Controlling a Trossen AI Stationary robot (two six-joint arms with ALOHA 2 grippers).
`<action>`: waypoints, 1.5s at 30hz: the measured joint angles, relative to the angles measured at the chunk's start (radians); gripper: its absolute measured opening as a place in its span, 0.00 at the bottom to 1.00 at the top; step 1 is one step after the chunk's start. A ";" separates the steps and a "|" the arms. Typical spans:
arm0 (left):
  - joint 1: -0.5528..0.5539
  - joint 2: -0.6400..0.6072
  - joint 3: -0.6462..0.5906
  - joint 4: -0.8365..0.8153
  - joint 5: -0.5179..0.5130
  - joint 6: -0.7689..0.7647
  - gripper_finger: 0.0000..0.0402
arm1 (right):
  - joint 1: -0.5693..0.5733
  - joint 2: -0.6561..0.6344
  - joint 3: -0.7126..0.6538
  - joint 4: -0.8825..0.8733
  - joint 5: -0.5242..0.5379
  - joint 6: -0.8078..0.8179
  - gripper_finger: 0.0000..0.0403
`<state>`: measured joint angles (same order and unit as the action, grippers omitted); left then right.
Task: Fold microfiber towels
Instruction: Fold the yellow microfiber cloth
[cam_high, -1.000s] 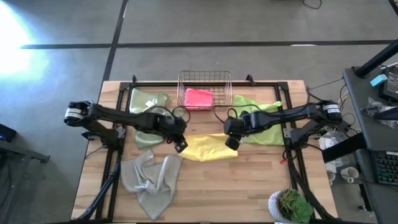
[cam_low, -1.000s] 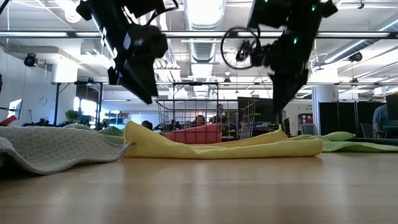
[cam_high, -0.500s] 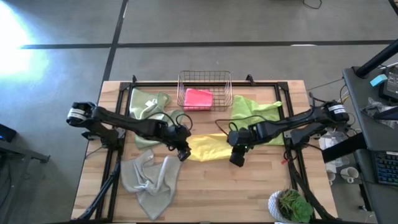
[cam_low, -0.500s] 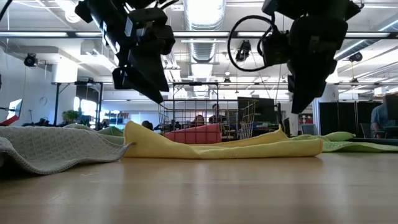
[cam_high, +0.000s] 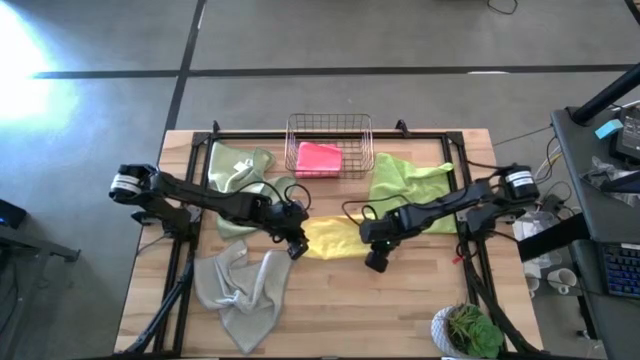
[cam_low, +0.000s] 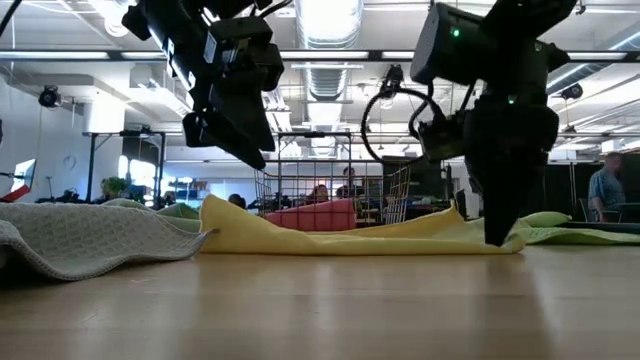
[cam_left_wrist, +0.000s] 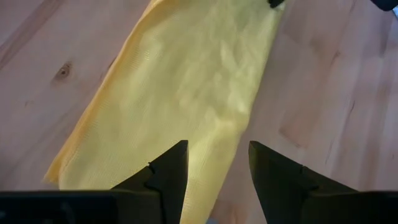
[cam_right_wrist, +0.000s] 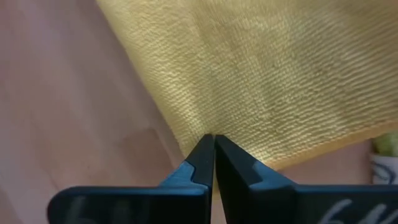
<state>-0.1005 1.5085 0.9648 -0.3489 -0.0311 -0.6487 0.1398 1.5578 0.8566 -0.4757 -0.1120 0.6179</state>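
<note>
Right tool: the right tool (cam_high: 374, 262) is down at the near right corner of the yellow microfiber towel (cam_high: 335, 236); its two dark fingers are pressed together, and in the right wrist view the tool (cam_right_wrist: 213, 144) meets the cloth just at the hem, so I judge that it pinches the edge of the yellow towel (cam_right_wrist: 267, 74).
Left tool: the left tool (cam_high: 297, 247) hangs just above the left end of the same towel, with its fingers spread apart and nothing between them; in the left wrist view the tool (cam_left_wrist: 217, 163) has the yellow cloth (cam_left_wrist: 186, 93) right under the gap.
Key relation: the towel lies between the two tools, with its long axis going from left to right across the wooden counter (cam_high: 400, 310). Each arm has its own end, but only the right tool has closed on its corner.
Look of the towel: a soft flat strip, it seems already doubled once; in the low view the yellow towel (cam_low: 350, 236) rests on the counter with a small raised fold at the left end.
Other towels: the grey-beige towel (cam_high: 240, 290) lies crumpled in front of the left arm, the pale sage green towel (cam_high: 236, 170) behind it, the lime green towel (cam_high: 405, 178) behind the right arm.
Basket: the folded pink towel (cam_high: 319, 158) is inside the copper wire basket (cam_high: 330, 122) at the far edge.
</note>
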 joint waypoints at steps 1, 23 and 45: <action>0.000 0.000 -0.002 0.001 0.000 0.000 0.38 | 0.001 0.004 0.000 -0.015 -0.003 0.010 0.02; -0.001 -0.001 -0.012 0.001 0.001 0.009 0.38 | 0.116 -0.150 -0.002 -0.472 0.030 0.090 0.02; 0.000 -0.149 -0.011 -0.151 -0.005 0.179 0.38 | 0.185 -0.027 0.068 0.375 0.203 0.419 0.02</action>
<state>-0.1003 1.3595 0.9541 -0.5002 -0.0360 -0.4695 0.3244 1.5304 0.9245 -0.1004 0.0910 1.0365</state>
